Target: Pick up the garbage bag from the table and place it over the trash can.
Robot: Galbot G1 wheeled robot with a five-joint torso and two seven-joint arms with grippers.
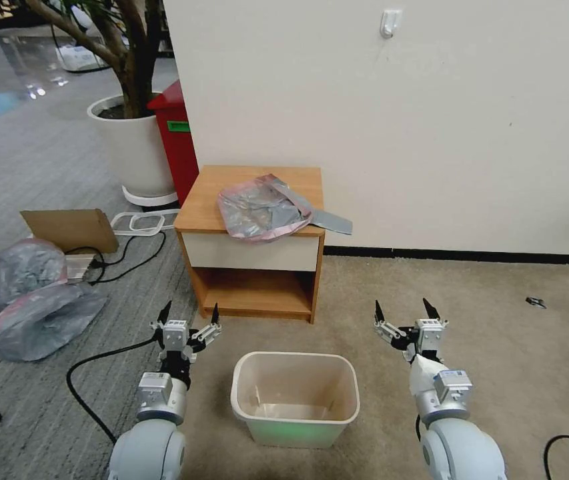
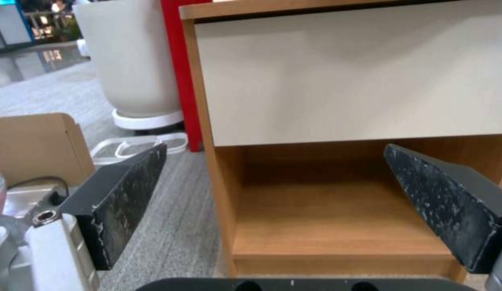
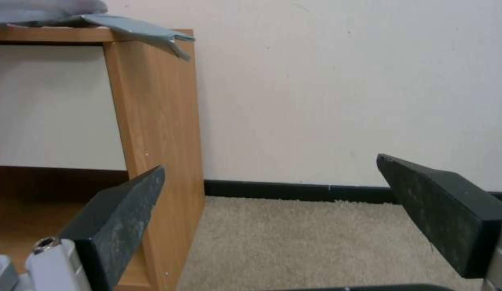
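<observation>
— Bag (image 1: 263,208), location?
— I log it on the table (image 1: 205,202), right corner overhanging; can (image 1: 295,399) near, between arms.
— Grippers?
— Left gripper (image 1: 189,317), right gripper (image 1: 404,311): both spread apart, holding nothing, low before the table.

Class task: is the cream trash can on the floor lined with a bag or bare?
Bare. The trash can shows a plain rim and inside; the garbage bag lies crumpled on the table.

Wall (image 1: 431,133) crowds table (image 1: 197,207); front approach open.
</observation>
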